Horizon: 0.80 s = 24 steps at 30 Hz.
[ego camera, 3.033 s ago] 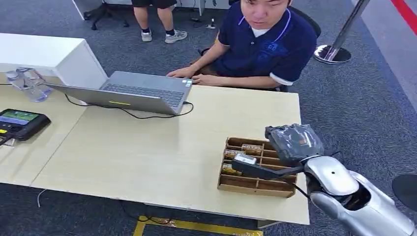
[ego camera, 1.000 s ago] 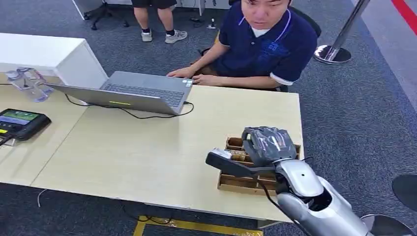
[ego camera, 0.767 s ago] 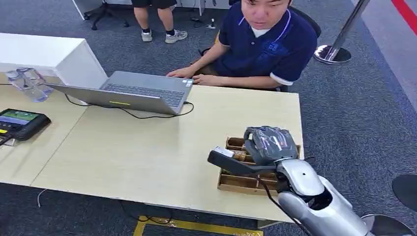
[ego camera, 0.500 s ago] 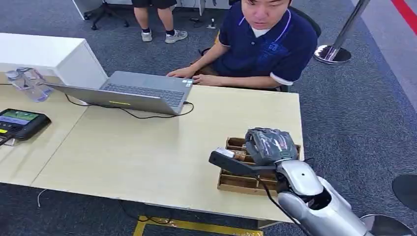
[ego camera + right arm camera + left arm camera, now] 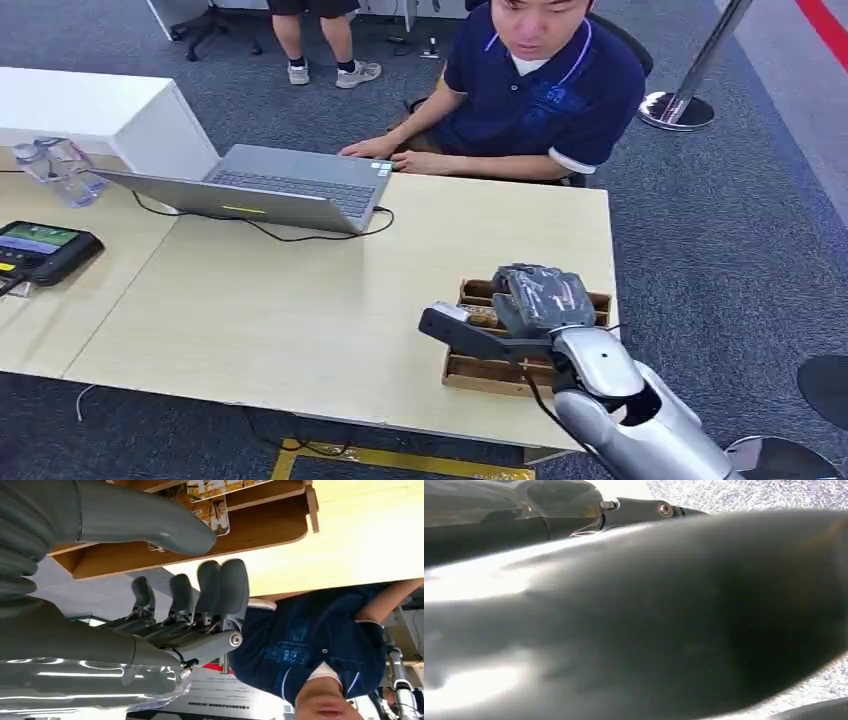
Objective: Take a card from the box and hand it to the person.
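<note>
Head view: my right hand (image 5: 535, 297) hovers over the wooden card box (image 5: 480, 372), wrist camera's bracket jutting past the box's left edge. Compared with three seconds ago it has swung from the box's right side to its middle; in the last second it has barely shifted. The person (image 5: 540, 90) sits beyond the box, at the laptop (image 5: 270, 185).

Right wrist view: my fingers (image 5: 220, 587) are apart from the thumb, nothing between them. Cards (image 5: 212, 512) lie in the box compartments by the thumb. Judgement: no card taken yet.

Left hand: cannot tell.

Right hand (image 5: 540, 298) raised palm-down on a bent silver arm, thumb out, fingers (image 5: 210, 587) apart, nothing held.
</note>
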{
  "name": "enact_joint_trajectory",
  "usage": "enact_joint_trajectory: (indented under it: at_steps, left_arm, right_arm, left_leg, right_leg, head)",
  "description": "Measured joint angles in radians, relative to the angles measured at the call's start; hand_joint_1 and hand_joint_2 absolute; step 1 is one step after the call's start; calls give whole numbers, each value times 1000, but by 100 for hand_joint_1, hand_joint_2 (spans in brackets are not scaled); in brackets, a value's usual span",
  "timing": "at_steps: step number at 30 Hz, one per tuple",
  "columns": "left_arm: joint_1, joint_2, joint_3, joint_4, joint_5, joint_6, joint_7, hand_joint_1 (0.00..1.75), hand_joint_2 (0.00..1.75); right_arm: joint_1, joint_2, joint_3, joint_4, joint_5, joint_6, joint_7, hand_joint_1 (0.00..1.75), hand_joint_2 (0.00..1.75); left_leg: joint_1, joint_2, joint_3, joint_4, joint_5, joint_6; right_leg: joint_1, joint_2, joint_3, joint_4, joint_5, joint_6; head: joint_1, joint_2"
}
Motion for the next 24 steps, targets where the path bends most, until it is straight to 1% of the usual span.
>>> enact_joint_trajectory:
  at_steps: [1,3,4,6,7,8,11,15,16,24]
  left_arm:
    - [0,0,0,0,0,0,0,0,0]
    - [0,0,0,0,0,0,0,0,0]
    - [0,0,0,0,0,0,0,0,0]
    - [0,0,0,0,0,0,0,0,0]
    - [0,0,0,0,0,0,0,0,0]
    - [0,0,0,0,0,0,0,0,0]
    - [0,0,0,0,0,0,0,0,0]
    - [0,0,0,0,0,0,1,0,0]
    - [0,0,0,0,0,0,1,0,0]
    - [0,0,0,0,0,0,1,0,0]
  right_arm:
    - [0,2,0,1,0,0,0,93,175]
    - [1,4,-3,3,3,0,2,89,175]
    - [1,5,-6,3,3,0,2,80,175]
    - [3,7,-14,3,5,0,2,75,175]
    - [4,10,-18,3,6,0,2,75,175]
    - [5,10,-21,3,6,0,2,82,175]
    - [6,12,-23,3,11,0,2,91,175]
    - [7,12,-24,3,15,1,2,113,175]
    - [8,12,-24,3,15,1,2,117,175]
    - [16,12,-26,3,19,2,3,115,175]
  left_leg:
    - [0,0,0,0,0,0]
    - [0,0,0,0,0,0]
    - [0,0,0,0,0,0]
    - [0,0,0,0,0,0]
    - [0,0,0,0,0,0]
    - [0,0,0,0,0,0]
    - [0,0,0,0,0,0]
    - [0,0,0,0,0,0]
    - [0,0,0,0,0,0]
    - [0,0,0,0,0,0]
  right_leg:
    - [0,0,0,0,0,0]
    - [0,0,0,0,0,0]
    - [0,0,0,0,0,0]
    - [0,0,0,0,0,0]
    - [0,0,0,0,0,0]
    - [0,0,0,0,0,0]
    - [0,0,0,0,0,0]
    - [0,0,0,0,0,0]
    - [0,0,0,0,0,0]
    - [0,0,0,0,0,0]
  head:
    - [0,0]
    - [0,0]
    - [0,0]
    - [0,0]
    - [0,0]
    - [0,0]
    - [0,0]
    - [0,0]
    - [0,0]
    - [0,0]
